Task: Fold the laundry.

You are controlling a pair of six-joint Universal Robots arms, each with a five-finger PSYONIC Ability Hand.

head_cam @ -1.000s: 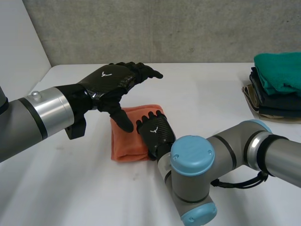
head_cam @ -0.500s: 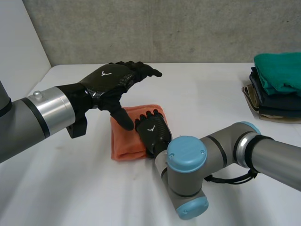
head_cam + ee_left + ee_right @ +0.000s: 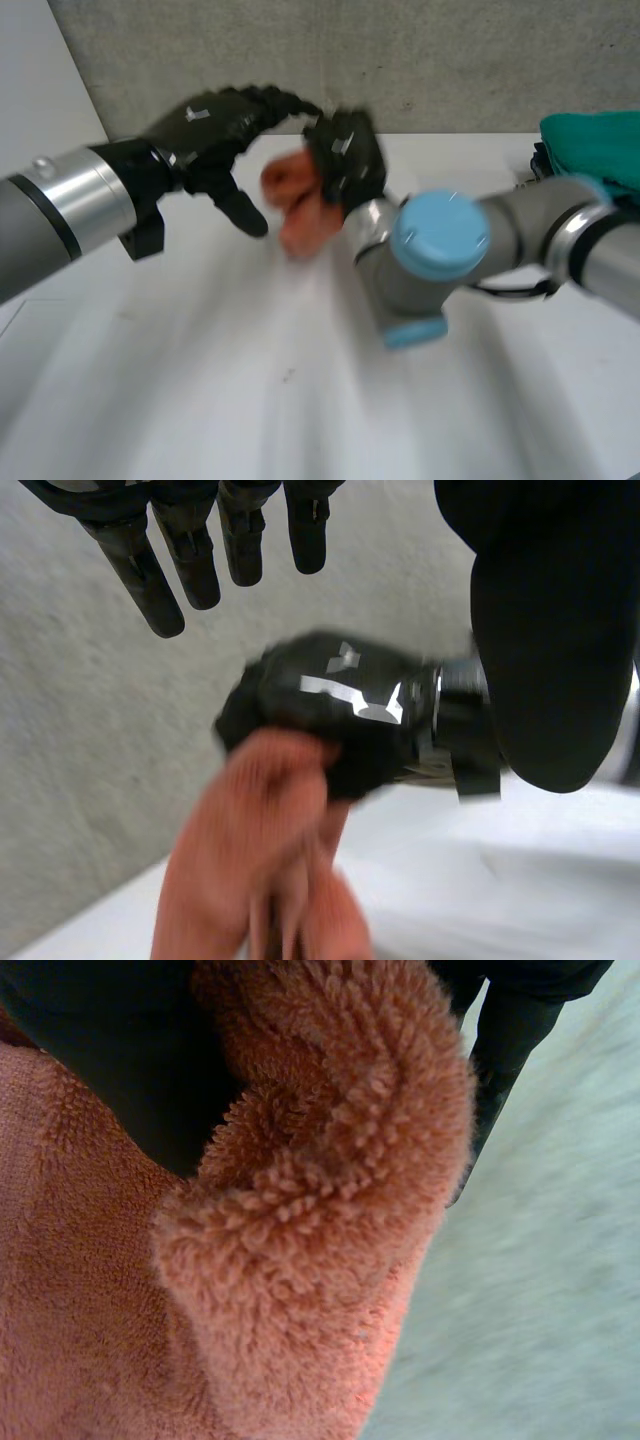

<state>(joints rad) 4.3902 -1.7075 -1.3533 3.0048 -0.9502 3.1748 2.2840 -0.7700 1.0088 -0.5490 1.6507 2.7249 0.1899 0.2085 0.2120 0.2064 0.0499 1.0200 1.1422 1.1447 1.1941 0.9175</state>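
Head view: right hand (image 3: 345, 160) clenched on a bunched orange towel (image 3: 295, 215), held clear above the table (image 3: 200, 380), left hand (image 3: 200, 125) loose-fingered beside it, holding nothing — gripped by one bunch, the fold may drop open.

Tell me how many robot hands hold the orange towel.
1: the right hand is shut on the orange towel; the left hand, open, is beside it.

Orange fuzzy towel (image 3: 298, 208), bunched up, gripped in right robot hand (image 3: 347, 160). Hangs down under hand, up off tabletop (image 3: 200, 380), just beside left robot hand (image 3: 215, 130).
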